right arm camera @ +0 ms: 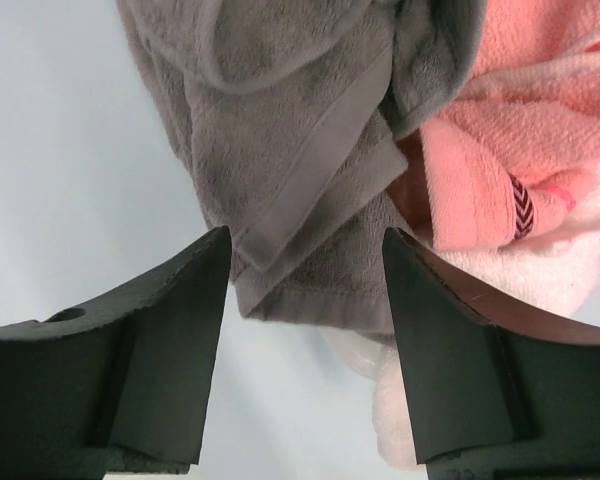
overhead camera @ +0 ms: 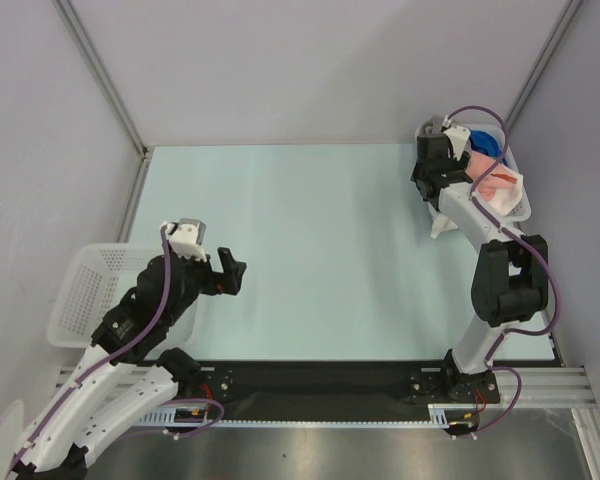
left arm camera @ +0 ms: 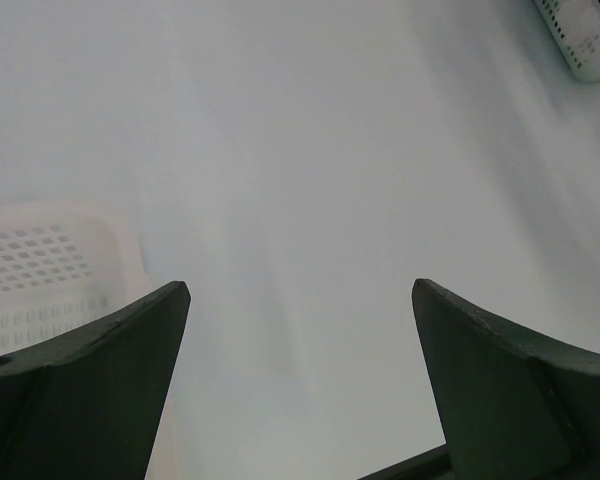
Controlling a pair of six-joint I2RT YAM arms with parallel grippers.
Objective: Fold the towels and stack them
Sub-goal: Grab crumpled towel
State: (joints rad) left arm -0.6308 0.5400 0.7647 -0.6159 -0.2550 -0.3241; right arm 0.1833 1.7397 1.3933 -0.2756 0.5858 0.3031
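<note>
While the left arm sits folded low at the near left corner of the table [overhead camera: 320, 230], its elbow above a white lattice basket [overhead camera: 80, 290] at the left edge, the left gripper [overhead camera: 231, 272] points out over the bare surface with its jaws spread wide and nothing between them. The right arm rises from its base at the near edge and reaches to the far right corner, wrist tipped down over the inner side of a second basket [overhead camera: 523, 205]. The right gripper [right arm camera: 306, 235] is unclenched, one finger on each side of the hanging edge of the grey towel [right arm camera: 300, 130], and the cloth is not clamped

All the towels lie heaped in that far right basket. The grey towel is crumpled, its thick hem running diagonally down between the fingers. Just beside it on the right lies the pink towel [right arm camera: 520, 130], bunched, with a small chevron-patterned tag [right arm camera: 520, 205]. A white towel [right arm camera: 540, 275] lies under the pink one, and a blue towel [overhead camera: 487, 143] shows at the basket's far end

From above, the wrist covers the grey towel only partly. A scrap of white cloth [overhead camera: 442, 225] pokes out beside the basket, under the forearm; whether it belongs to the same white towel cannot be told
</note>
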